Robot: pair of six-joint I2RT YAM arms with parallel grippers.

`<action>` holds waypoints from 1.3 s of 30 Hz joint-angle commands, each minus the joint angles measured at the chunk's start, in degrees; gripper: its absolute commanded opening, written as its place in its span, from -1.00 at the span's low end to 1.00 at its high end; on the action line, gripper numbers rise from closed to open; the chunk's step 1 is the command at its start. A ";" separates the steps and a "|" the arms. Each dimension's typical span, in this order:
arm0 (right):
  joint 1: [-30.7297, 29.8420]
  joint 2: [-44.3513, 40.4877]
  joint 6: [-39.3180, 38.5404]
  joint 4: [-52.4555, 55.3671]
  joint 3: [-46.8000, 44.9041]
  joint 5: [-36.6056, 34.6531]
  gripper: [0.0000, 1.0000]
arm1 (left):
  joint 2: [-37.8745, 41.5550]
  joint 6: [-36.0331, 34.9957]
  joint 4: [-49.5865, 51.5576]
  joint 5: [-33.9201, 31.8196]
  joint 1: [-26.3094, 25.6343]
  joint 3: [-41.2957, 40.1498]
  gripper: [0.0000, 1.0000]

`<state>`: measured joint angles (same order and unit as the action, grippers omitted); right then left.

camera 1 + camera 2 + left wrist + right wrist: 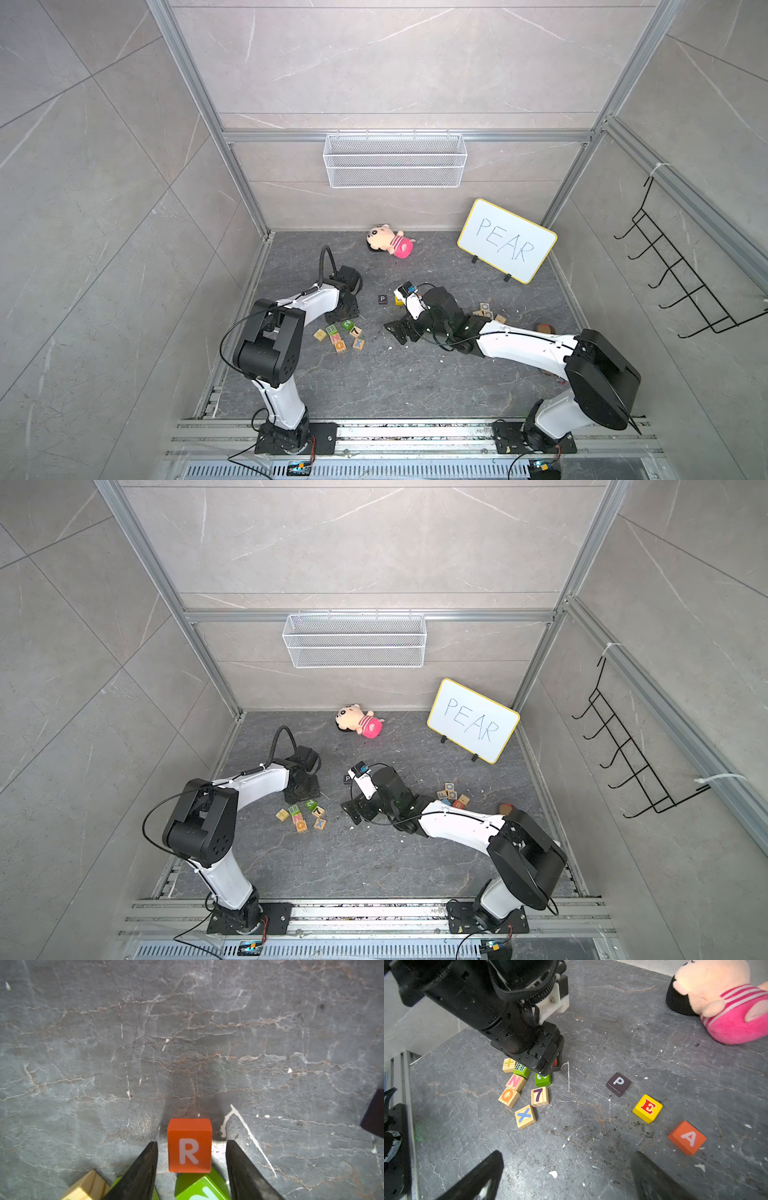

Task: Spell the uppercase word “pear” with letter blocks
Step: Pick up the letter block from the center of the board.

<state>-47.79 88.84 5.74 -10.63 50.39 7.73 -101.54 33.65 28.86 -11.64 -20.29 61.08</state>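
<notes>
My left gripper (191, 1142) stands narrowly parted, its matte black wedge fingers (143, 1167) flanking the smooth red-orange R cube (189, 1146) without touching it, on the veined grey stone tabletop (187, 1032). My right gripper (569, 1155) gapes wide, holding nothing, near the painted P cube (618, 1084), E cube (647, 1108) and A cube (687, 1137), which lie in a diagonal row

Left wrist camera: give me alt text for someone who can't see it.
A red-orange R block sits on the grey marbled table between the open fingers of the left gripper, with a gap on each side. A green block lies close to it, nearer the camera, with a plain wood block nearby.
</notes>
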 commanded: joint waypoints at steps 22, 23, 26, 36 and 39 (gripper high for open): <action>-0.37 0.11 -0.11 -1.72 -0.36 -0.87 0.96 | 1.38 -1.41 -2.54 1.49 1.13 -1.60 -0.18; -0.30 0.11 -0.04 -1.67 -0.30 -0.94 0.96 | 1.43 -1.49 -2.66 1.51 1.13 -1.70 -0.24; -0.39 -0.41 -0.11 -1.37 -0.30 -1.16 0.96 | 1.53 -1.56 -2.67 1.57 1.13 -1.69 -0.34; -0.37 -1.76 0.43 -1.67 -0.63 -1.99 0.96 | 3.87 -2.06 -1.72 0.19 1.01 -1.31 -0.60; -0.33 -1.92 0.69 -1.76 -0.71 -2.75 0.96 | 4.63 -2.51 -1.06 0.30 0.92 -1.02 -0.60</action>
<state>-47.79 88.38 5.82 -11.09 50.33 6.35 -99.79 32.53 26.79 -10.41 -19.44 59.75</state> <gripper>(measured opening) 0.980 0.325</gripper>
